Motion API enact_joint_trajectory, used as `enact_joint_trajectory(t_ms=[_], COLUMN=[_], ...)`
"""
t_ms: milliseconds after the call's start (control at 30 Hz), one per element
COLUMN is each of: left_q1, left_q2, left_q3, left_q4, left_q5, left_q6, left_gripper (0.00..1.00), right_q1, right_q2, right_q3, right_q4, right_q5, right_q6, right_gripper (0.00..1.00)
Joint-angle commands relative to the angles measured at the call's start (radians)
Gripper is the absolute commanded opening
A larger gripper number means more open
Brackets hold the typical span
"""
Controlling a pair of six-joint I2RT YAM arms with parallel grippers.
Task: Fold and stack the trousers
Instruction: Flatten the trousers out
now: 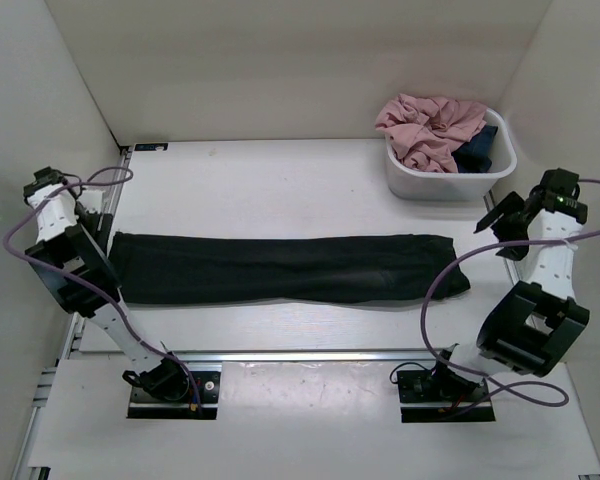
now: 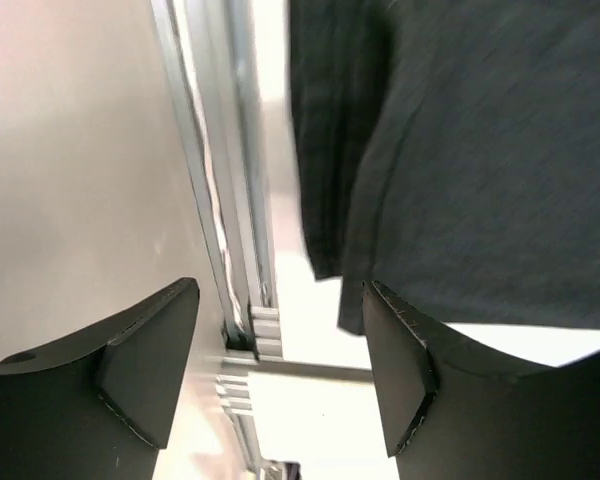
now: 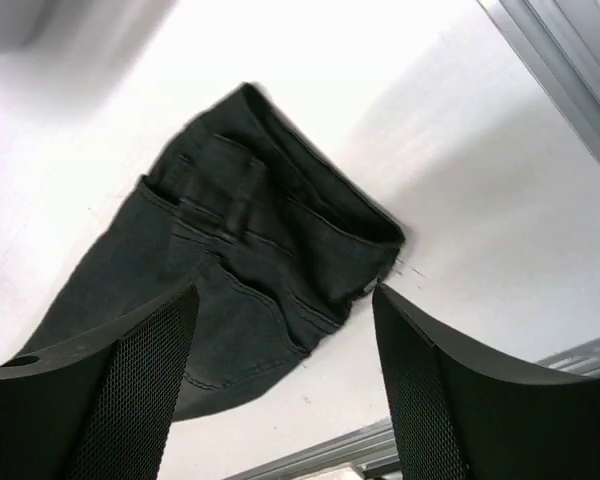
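Observation:
The black trousers (image 1: pixel 285 268) lie flat in one long band across the table, folded lengthwise, with the legs' ends at the left and the waist at the right. My left gripper (image 1: pixel 98 222) hovers just off the left end, open and empty. In the left wrist view the hem (image 2: pixel 450 160) lies beyond the open left gripper (image 2: pixel 280 370). My right gripper (image 1: pixel 500 228) hangs just past the waist end, open and empty. The right wrist view shows the waistband and back pocket (image 3: pixel 250 260) ahead of the open right gripper (image 3: pixel 285 370).
A white bin (image 1: pixel 430 185) stands at the back right, holding a pink garment (image 1: pixel 430 125) and a dark blue one (image 1: pixel 478 150). A metal rail (image 2: pixel 230 200) runs along the table's left edge. White walls enclose the table on three sides.

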Motion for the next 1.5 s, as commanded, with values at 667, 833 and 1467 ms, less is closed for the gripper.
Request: enact_joint_trajectory(t_ms=[667,833,1467], left_q1=[-0.173,-0.173,-0.031], left_q2=[0.223,0.192,-0.349], left_q3=[0.002,0.026,-0.164], left_q4=[0.128,0.128,0.137], left_q5=[0.053,0.049,0.139], left_q6=[-0.103,-0.103,0.050], left_gripper=[0.14,0.14,0.14], right_q1=[0.237,0.237,0.147], right_q2=[0.463,0.527,-0.204], right_q3=[0.159,0.183,-0.155], right_q4=[0.020,-0.007,0.033], right_q5=[-0.034,-0.080,-0.058], right_q6=[0.016,0.025,0.078], right_gripper=[0.72,0.13,0.00])
